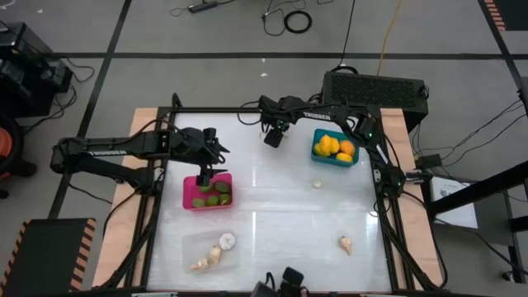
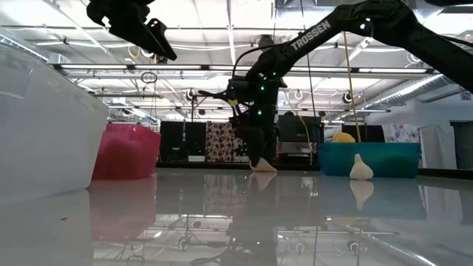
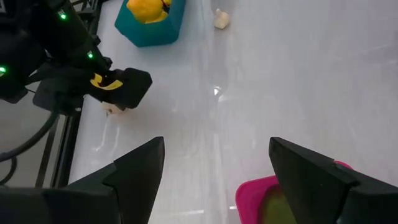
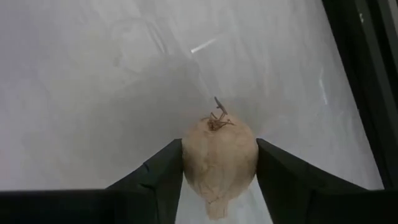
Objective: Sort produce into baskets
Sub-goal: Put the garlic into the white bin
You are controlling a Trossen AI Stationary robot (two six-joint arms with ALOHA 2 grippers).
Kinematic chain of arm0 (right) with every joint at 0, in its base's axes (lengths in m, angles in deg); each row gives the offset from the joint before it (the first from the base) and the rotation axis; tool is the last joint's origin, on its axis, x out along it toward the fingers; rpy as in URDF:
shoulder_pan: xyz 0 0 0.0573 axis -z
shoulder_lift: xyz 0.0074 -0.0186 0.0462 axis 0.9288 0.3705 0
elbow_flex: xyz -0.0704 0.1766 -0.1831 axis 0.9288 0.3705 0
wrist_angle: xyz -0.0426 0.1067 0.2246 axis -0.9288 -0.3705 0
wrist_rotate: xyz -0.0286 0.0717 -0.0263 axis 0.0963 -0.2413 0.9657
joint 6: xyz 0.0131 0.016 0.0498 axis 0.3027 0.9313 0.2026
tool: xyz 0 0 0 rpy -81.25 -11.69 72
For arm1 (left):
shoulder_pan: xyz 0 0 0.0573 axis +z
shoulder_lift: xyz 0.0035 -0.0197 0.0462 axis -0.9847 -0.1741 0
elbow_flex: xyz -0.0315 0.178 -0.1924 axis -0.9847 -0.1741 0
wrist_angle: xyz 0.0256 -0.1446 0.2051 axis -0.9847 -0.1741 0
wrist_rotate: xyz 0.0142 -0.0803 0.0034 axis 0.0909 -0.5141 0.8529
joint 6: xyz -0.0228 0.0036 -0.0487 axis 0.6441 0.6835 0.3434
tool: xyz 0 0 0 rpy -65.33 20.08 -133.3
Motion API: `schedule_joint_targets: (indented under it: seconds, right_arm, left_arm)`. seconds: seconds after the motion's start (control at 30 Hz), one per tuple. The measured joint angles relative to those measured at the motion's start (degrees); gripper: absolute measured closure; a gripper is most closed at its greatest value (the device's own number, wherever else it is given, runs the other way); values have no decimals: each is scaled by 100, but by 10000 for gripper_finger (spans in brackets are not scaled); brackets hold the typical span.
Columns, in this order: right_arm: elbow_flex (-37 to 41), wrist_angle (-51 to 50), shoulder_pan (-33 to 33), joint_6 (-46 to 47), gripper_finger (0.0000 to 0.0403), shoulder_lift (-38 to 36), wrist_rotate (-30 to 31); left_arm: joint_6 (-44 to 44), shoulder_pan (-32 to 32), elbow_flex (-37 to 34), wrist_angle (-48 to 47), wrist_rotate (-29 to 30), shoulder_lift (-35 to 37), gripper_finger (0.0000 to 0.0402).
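Whitish-beige garlic bulb sat pinched between your right gripper's two dark fingers, stem tip pointing toward the wrist, at the far side of the white table; in the low view that gripper was down at the tabletop with the bulb's pale base just showing beneath it. From above, your right gripper was near the back edge, well left of the teal basket, which held several yellow-orange fruits. Your left gripper hovered over the far rim of the magenta basket, jaws spread wide and holding nothing; its wrist view showed both fingers apart with the pink rim and one olive-green fruit below them. The magenta basket contained about five olive-green fruits. The clear basket stood at the near left, directly in front of the magenta one, and held three garlic bulbs. Two more garlic bulbs lay loose on the table: one just in front of the teal basket, apart from it, and another toward the near right. In the low view a loose bulb stood upright in front of the teal basket, and the magenta basket showed at left behind the clear one.
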State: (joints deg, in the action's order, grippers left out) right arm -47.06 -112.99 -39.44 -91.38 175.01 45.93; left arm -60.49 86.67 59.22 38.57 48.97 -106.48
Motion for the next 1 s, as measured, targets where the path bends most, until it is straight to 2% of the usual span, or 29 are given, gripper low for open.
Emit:
schedule_joint_targets:
  seconds: [0.17, 0.27, 0.57, 0.73, 0.8, 1.0]
  right_arm:
    - [2, -42, -12, 51, 268, -4, 6]
    - [5, -128, -66, 105, 281, -50, -100]
    - [9, -90, -712, 133, 272, -650, -1744]
    - [4, 255, -1443, 93, 271, -844, -3224]
    - [4, 477, -1790, 44, 271, -842, -3629]
    - [4, 1464, -2891, -86, 271, -837, -3725]
  left_arm:
    - [-1, 0, 0, -2, 0, 0, 105]
    - [-1, 4, 0, -50, 0, 0, 105]
    - [-1, 4, 0, -171, 2, 0, 105]
    - [12, 4, 0, -214, 2, 0, 105]
    - [14, 4, 0, -244, 2, 0, 105]
    - [16, 4, 0, -297, -172, 0, 105]
